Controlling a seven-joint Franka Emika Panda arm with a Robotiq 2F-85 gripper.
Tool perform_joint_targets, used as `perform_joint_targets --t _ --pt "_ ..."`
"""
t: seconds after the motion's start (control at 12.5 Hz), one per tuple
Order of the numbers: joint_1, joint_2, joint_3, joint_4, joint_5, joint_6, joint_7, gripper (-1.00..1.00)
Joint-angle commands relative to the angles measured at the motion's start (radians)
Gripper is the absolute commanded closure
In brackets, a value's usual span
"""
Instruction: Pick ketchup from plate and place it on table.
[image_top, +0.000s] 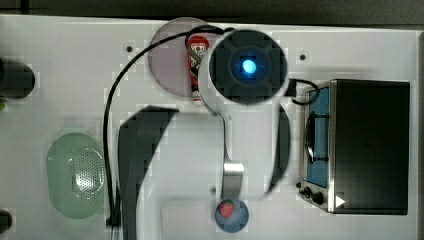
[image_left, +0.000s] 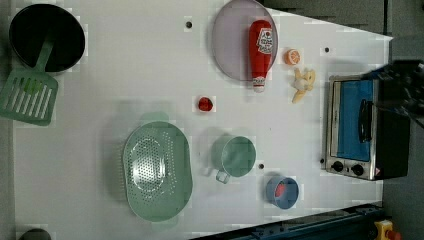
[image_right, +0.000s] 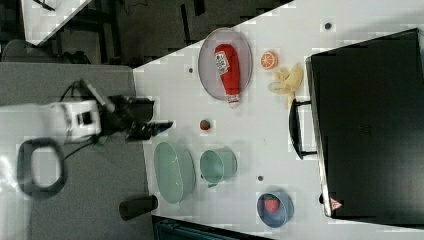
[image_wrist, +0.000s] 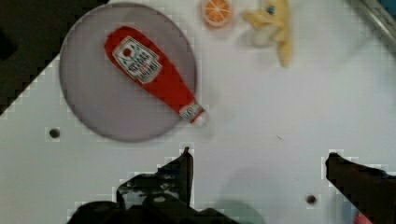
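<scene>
Ketchup (image_wrist: 152, 77) is listed lying flat on the plate (image_wrist: 88, 100), cap end overhanging the rim toward the bench (image_wrist: 261, 121), long axis seemingly oblique to the fingers (image_wrist: 258, 168), which are held wide open, empty, well short of it.

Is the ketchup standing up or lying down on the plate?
Lying down. The ketchup rests on its side on the plate, label facing up, its white cap end poking past the rim over the table.
</scene>
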Motion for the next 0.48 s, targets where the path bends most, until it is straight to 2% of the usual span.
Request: perform_joint_targets --t 0.08,0.48 --pt "0.009 0.115 0.025 -0.015 0.003 0.108 -0.081 -1.00" --pt "0.029 0.311 0.038 -0.003 0.000 0.384 -0.371 -1.00"
